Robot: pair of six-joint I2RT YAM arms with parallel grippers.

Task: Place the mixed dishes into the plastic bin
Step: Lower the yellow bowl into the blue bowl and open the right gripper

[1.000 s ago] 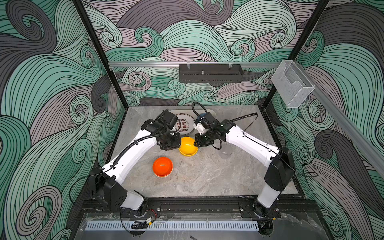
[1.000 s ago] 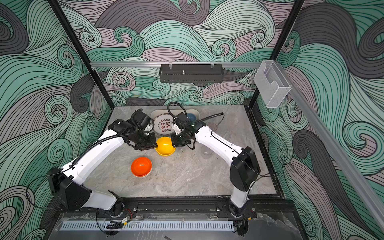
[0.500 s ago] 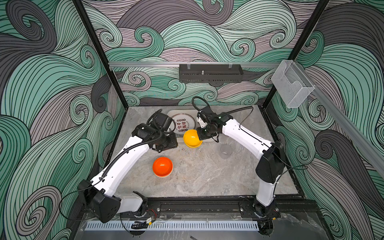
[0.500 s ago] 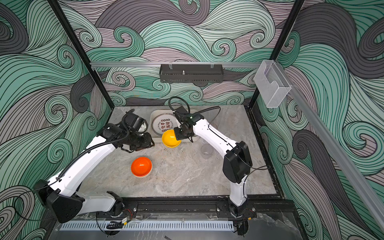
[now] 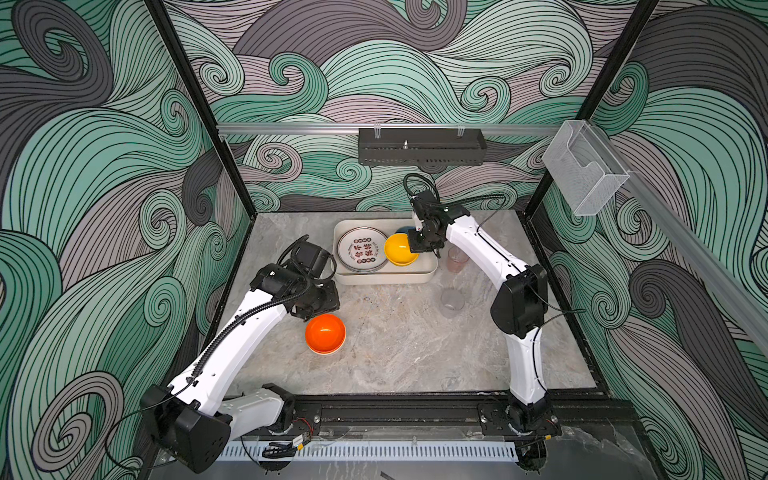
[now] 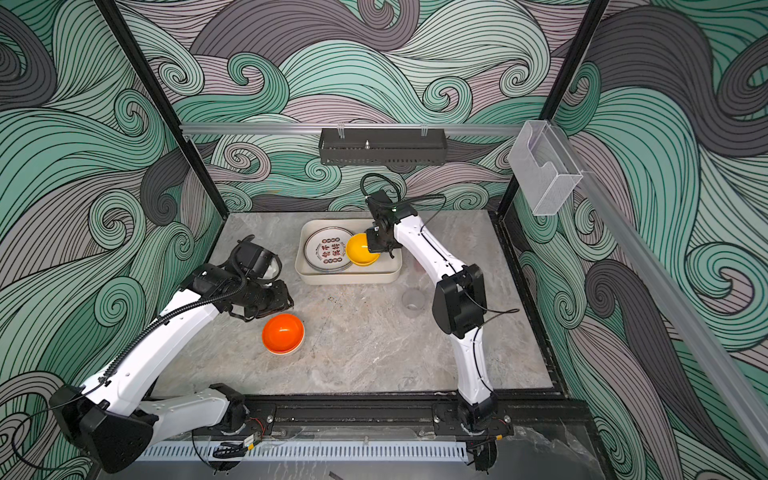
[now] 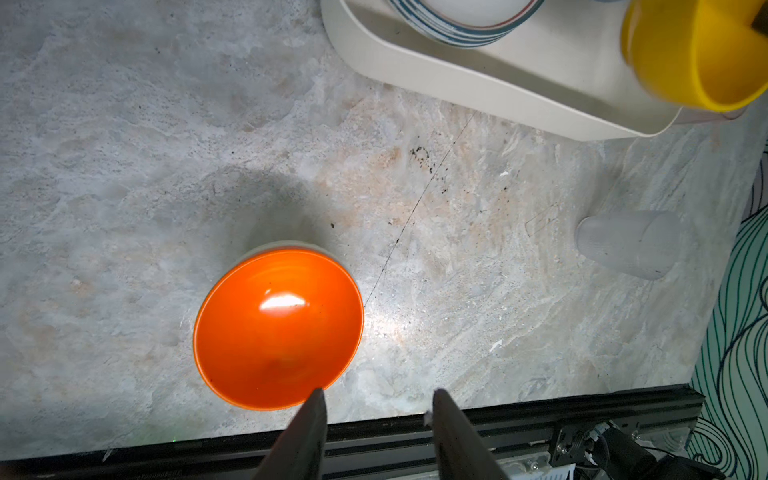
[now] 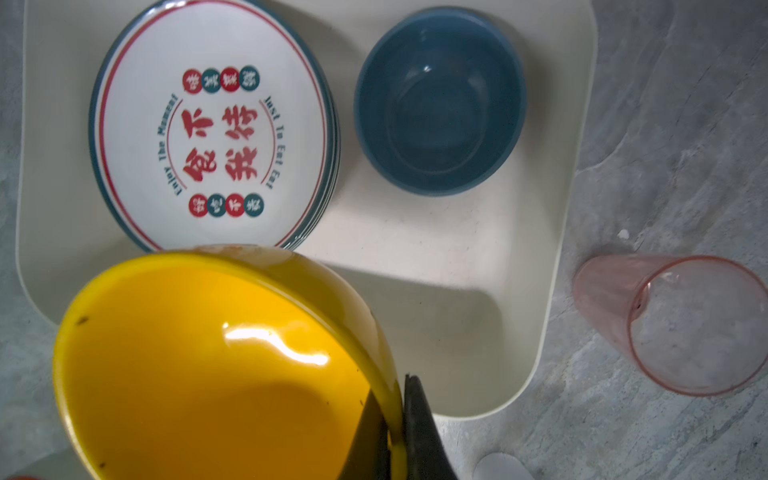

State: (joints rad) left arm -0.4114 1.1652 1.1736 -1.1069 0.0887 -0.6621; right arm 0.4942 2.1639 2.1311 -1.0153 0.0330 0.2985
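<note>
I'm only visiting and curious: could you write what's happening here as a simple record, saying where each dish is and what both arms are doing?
In the bin: stack of plates, blue bowl
Right jaws: shut on the rim of the yellow bowl, held tilted above the bin
Left jaws: open, empty, near the orange bowl
On the table: orange bowl, pink cup, clear cup

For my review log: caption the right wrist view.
Right pincer holds yellow bowl by its rim over cream bin containing stacked plates and blue bowl; pink cup outside.
</note>
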